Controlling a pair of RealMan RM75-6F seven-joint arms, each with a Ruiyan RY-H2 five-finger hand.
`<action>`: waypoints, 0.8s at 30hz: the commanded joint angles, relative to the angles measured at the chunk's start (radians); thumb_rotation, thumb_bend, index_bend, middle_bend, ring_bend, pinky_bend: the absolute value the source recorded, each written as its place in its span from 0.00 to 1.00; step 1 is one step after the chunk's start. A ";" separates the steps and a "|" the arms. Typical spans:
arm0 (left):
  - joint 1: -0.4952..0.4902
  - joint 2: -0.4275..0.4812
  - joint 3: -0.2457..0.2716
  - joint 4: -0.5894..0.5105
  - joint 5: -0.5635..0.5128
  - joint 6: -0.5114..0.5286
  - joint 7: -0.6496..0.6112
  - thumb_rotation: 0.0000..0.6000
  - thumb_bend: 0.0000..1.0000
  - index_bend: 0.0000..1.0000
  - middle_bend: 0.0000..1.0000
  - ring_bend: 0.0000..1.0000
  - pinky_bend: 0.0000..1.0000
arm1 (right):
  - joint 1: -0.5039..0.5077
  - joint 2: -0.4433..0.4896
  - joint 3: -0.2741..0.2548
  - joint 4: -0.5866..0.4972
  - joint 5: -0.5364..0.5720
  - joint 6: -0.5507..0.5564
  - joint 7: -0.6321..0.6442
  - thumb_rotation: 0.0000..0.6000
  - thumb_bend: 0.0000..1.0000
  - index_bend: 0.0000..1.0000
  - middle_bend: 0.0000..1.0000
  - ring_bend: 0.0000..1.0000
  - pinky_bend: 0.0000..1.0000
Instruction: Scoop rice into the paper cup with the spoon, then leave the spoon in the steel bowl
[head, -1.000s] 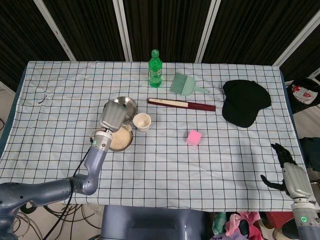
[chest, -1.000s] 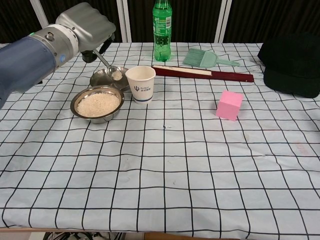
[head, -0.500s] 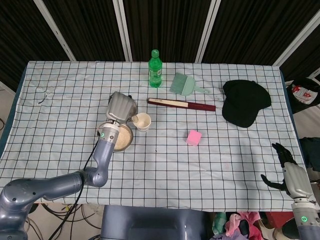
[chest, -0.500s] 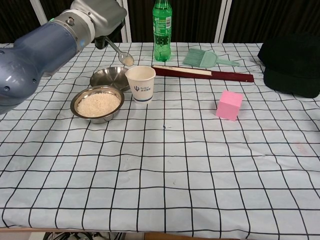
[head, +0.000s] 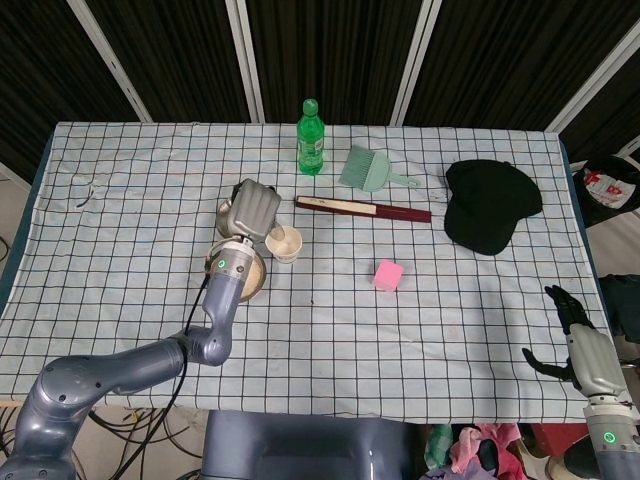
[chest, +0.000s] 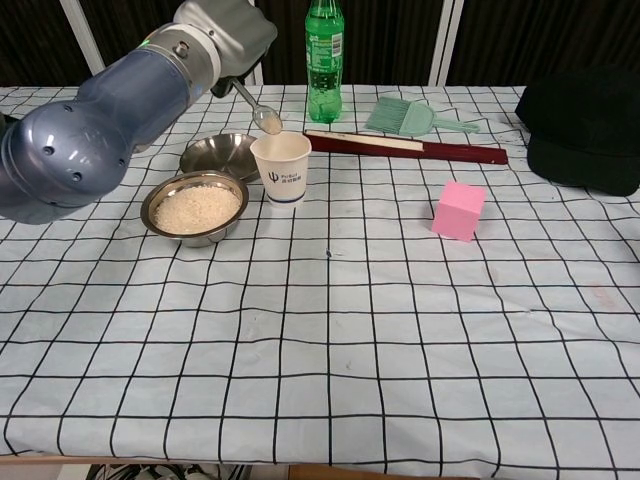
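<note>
Chest view shows the left hand (chest: 225, 25) gripping the light, stiff spoon (chest: 262, 112) by its handle over the tippable paper cup (chest: 281, 167).

The white paper cup (chest: 281, 168) stands near the table's far middle. Just left of it sits the empty steel bowl (chest: 217, 154), with the steel bowl of rice (chest: 194, 207) nearer and touching it. The left hand (chest: 226, 26) holds the metal spoon (chest: 259, 109) over the cup's far-left rim. The long dark-red folded fan (chest: 405, 146) lies right of the cup, the green plastic bottle (chest: 323, 60) and green hand brush (chest: 412, 117) beyond it. The pink cube (chest: 459, 210) sits nearer on the right, the black cap (chest: 585, 125) at far right.
</note>
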 joint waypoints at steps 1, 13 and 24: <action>-0.020 -0.014 0.013 0.028 0.015 -0.016 0.018 1.00 0.53 0.81 1.00 1.00 1.00 | 0.000 0.001 0.000 0.000 0.001 -0.001 0.002 1.00 0.22 0.00 0.00 0.00 0.20; -0.057 -0.044 0.068 0.104 0.078 -0.067 0.060 1.00 0.53 0.81 1.00 1.00 1.00 | 0.000 0.005 0.004 -0.004 0.007 -0.004 0.015 1.00 0.22 0.00 0.00 0.00 0.20; -0.062 -0.020 0.122 0.118 0.149 -0.099 0.094 1.00 0.53 0.81 1.00 1.00 1.00 | 0.000 0.004 0.006 -0.004 0.006 -0.003 0.022 1.00 0.22 0.00 0.00 0.00 0.20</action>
